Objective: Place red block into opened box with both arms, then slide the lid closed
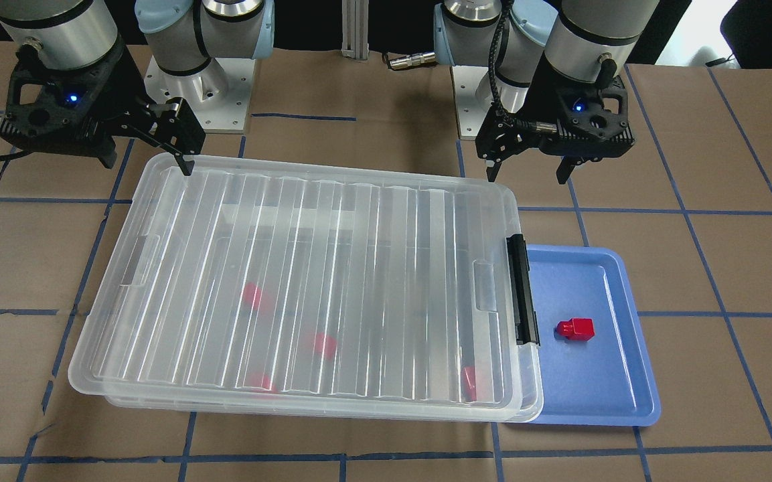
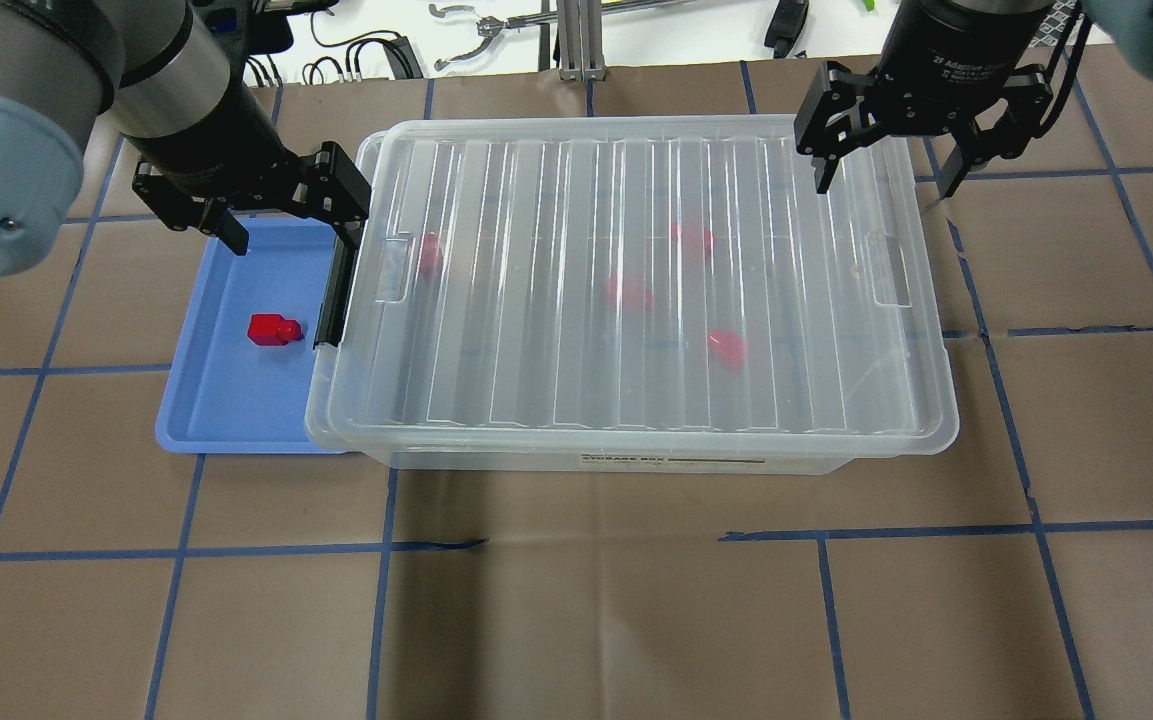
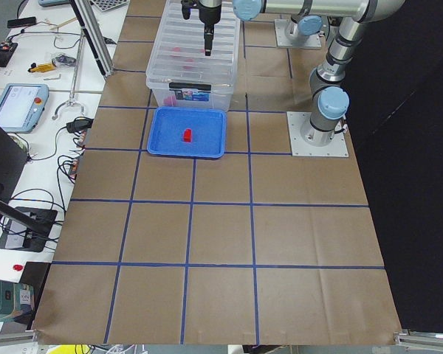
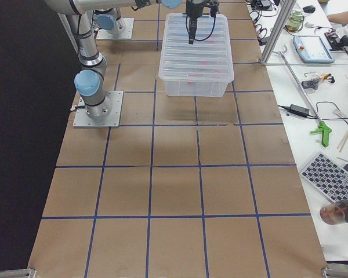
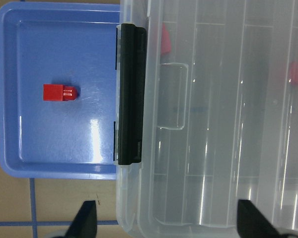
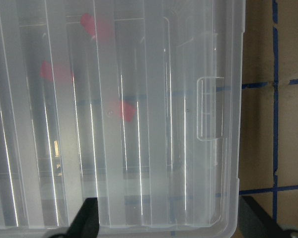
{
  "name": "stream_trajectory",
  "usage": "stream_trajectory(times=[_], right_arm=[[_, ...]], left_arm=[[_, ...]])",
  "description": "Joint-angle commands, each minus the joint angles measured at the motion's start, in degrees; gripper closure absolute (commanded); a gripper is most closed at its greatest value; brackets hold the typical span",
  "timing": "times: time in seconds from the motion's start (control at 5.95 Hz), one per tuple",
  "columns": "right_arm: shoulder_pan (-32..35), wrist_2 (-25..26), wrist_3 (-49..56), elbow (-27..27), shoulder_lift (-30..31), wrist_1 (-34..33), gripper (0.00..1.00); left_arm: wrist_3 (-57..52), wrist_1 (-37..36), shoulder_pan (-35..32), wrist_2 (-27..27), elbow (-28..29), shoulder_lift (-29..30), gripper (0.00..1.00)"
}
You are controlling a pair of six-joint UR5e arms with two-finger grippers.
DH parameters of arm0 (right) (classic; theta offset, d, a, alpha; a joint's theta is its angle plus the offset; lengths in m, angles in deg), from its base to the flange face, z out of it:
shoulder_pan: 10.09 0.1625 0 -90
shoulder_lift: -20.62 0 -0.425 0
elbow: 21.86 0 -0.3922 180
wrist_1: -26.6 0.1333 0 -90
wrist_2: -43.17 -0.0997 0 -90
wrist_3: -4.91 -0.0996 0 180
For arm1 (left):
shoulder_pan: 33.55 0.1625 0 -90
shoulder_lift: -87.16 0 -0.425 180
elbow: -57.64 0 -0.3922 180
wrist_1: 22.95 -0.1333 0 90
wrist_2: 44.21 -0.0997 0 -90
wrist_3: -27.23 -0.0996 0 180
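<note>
The clear ribbed lid lies flat over the clear box and covers nearly all of it. Through it several red blocks show blurred, one of them near the middle. Another red block lies alone in the blue tray, next to the box's black latch bar. My left gripper hovers open over the latch end, astride the tray's and lid's edge. My right gripper hovers open above the lid's opposite corner. Neither holds anything.
The blue tray is tucked against and partly under the box's latch end. Brown paper with blue tape lines covers the table. The arm bases stand just behind the box. A bench with tools lines the long table side opposite the arm bases in the side views.
</note>
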Motion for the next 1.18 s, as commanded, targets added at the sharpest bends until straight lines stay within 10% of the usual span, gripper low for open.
stream_trajectory(times=[0.0, 1.01], right_arm=[[0.00, -0.05, -0.01, -0.01, -0.09, -0.08, 0.00], [-2.62, 3.11, 2.27, -3.06, -0.97, -6.29, 0.00]], left_arm=[[0.00, 0.00, -0.02, 0.01, -0.06, -0.18, 0.02], [-1.40, 0.00, 0.15, 0.00, 0.21, -0.01, 0.02]])
